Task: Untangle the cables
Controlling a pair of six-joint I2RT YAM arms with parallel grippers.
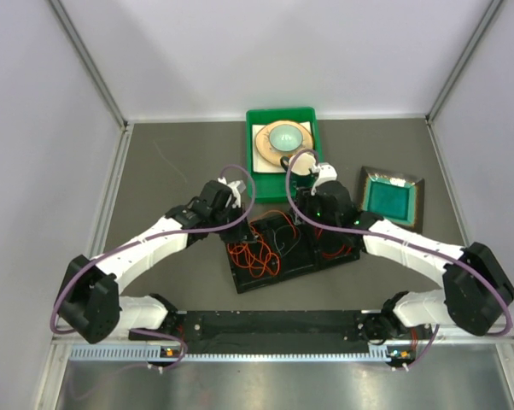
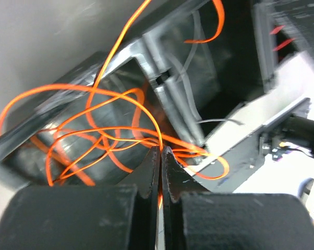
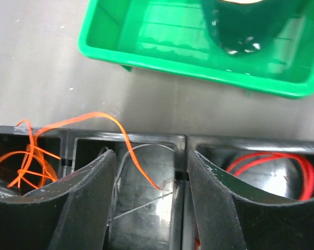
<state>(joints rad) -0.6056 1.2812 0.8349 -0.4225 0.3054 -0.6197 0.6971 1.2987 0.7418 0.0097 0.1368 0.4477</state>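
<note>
Two tools, two states. Your right tool (image 3: 151, 156) is spread wide over the middle compartment of the black tray (image 3: 131, 137), gripping nothing. The loose end of the orange cable (image 3: 94, 114) drops between its fingers, with the grey cable (image 3: 146, 146) curled below. Past its right finger the red cable (image 3: 272, 154) loops in the next compartment, and ahead sits a green bin (image 3: 146, 31) on the counter (image 3: 42, 78). Your left tool (image 2: 160, 151) is pressed together, pinching an orange strand (the tangle fans out just beyond its tips, to its left).
</note>
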